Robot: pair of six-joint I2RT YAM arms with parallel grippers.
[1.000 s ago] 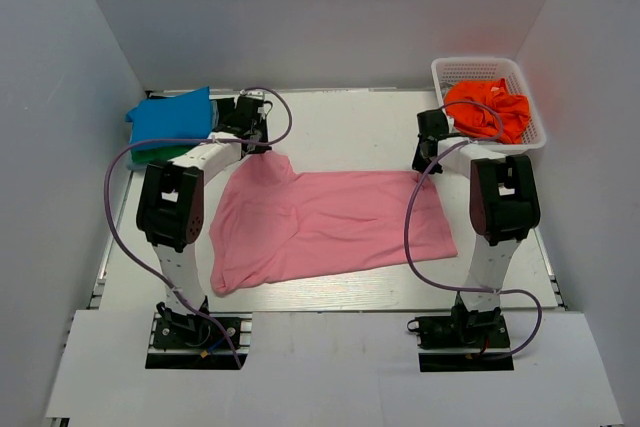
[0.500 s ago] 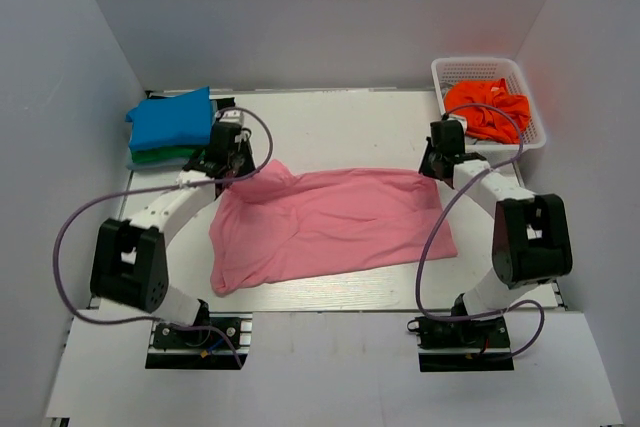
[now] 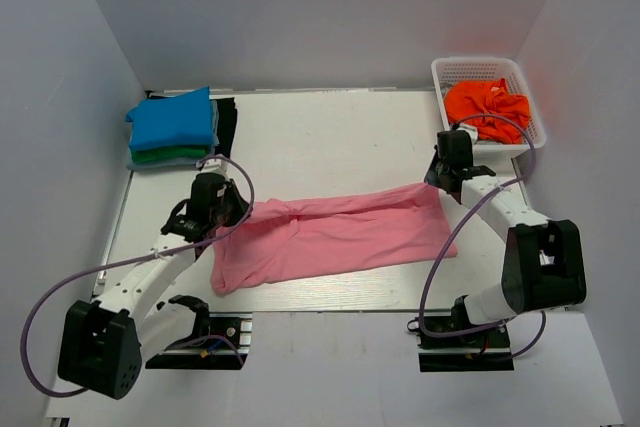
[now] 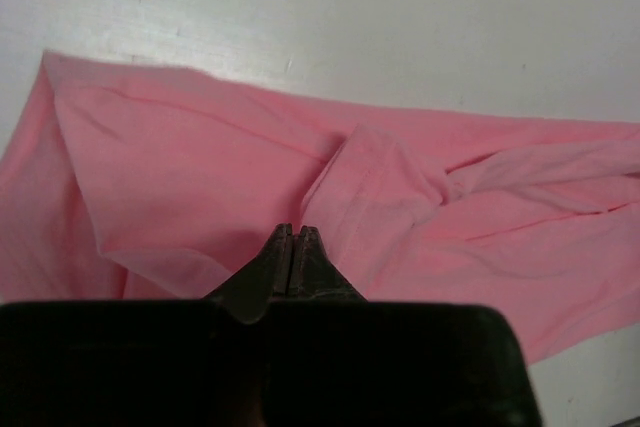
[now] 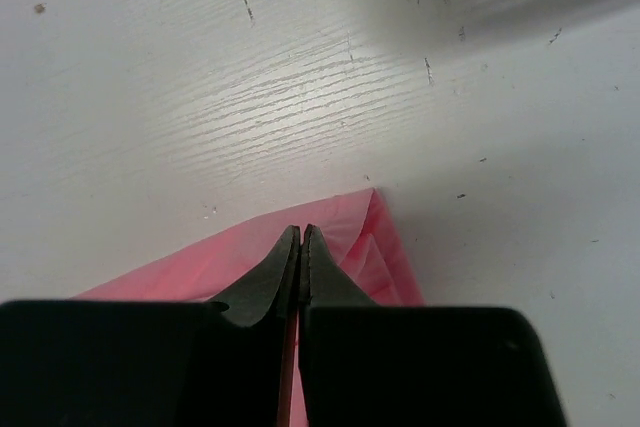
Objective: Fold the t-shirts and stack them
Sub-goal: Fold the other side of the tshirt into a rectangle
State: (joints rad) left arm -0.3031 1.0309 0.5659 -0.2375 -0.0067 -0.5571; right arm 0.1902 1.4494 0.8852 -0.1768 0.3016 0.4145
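The light pink t-shirt [image 3: 340, 232] lies across the middle of the table, its far part folded toward the near edge. My left gripper [image 3: 236, 211] is shut on its far left edge; in the left wrist view the gripper [image 4: 293, 232] pinches the pink cloth [image 4: 200, 167]. My right gripper [image 3: 434, 179] is shut on the far right corner; in the right wrist view the gripper [image 5: 300, 235] holds the pink corner [image 5: 360, 237]. A folded bright blue t-shirt [image 3: 172, 119] lies on a green t-shirt [image 3: 160, 157] at the far left. An orange t-shirt [image 3: 488, 107] lies crumpled in the basket.
The white lattice basket [image 3: 530, 137] stands at the far right corner. A dark strip [image 3: 228, 125] lies beside the blue and green stack. White walls close in the table on the left, far and right sides.
Both grippers have pulled the pink shirt's far edge toward the near side, folding it over. The shirt now shows as a narrower band. Both arms have stretched out higher over the table.
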